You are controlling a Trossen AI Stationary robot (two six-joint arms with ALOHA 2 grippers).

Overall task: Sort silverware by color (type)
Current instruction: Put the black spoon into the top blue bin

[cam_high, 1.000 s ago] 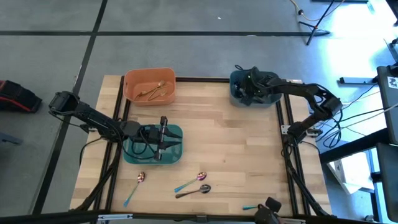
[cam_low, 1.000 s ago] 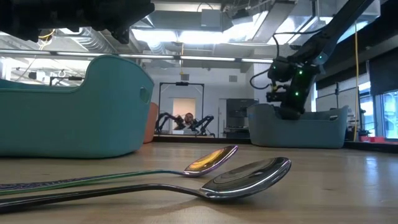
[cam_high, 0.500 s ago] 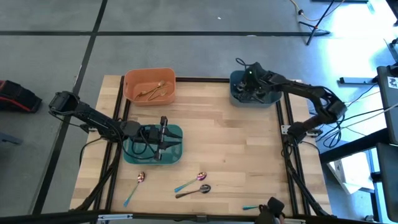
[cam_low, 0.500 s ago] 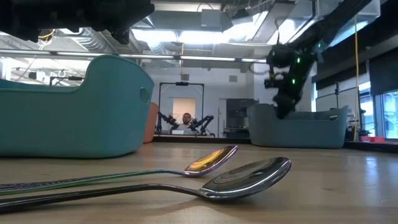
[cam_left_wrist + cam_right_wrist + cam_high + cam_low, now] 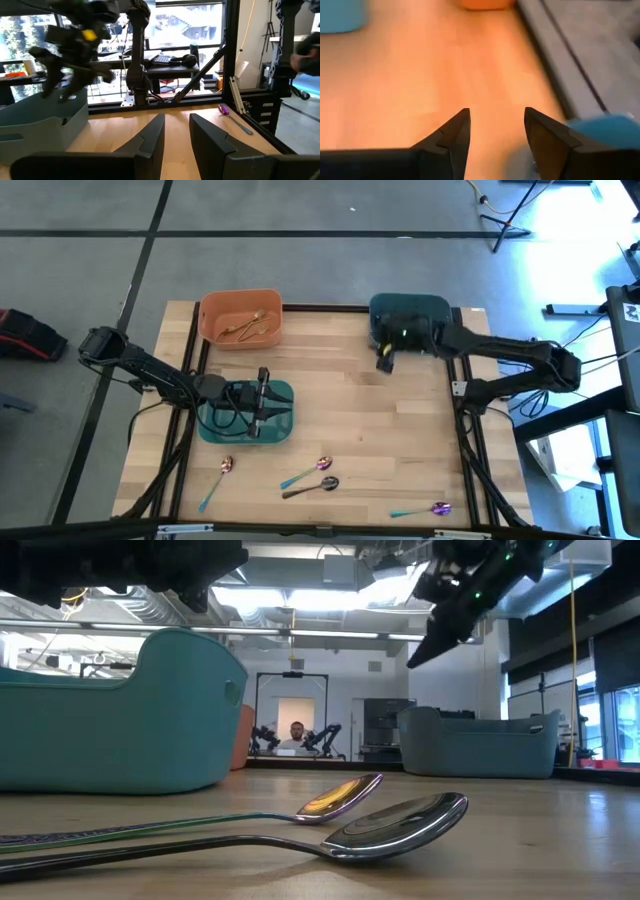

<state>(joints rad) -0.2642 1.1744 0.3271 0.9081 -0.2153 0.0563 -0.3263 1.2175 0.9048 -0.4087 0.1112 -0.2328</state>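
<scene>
Wood tabletop [image 5: 380,420], dark rails, grey floor [image 5: 300,260]; bright lab behind.

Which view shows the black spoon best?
Low view: the black spoon fills the foreground, bowl sharp, lying beside a purple spoon. High view shows it small near the table's front edge. Neither wrist view shows it.

High view: overhead, straight down on whole tabletop [image 5: 380,420]. Low view: surface level, close behind two spoons, facing room; shares teal bin [image 5: 120,710] with high view. Wrist views: forward past own hand.
</scene>
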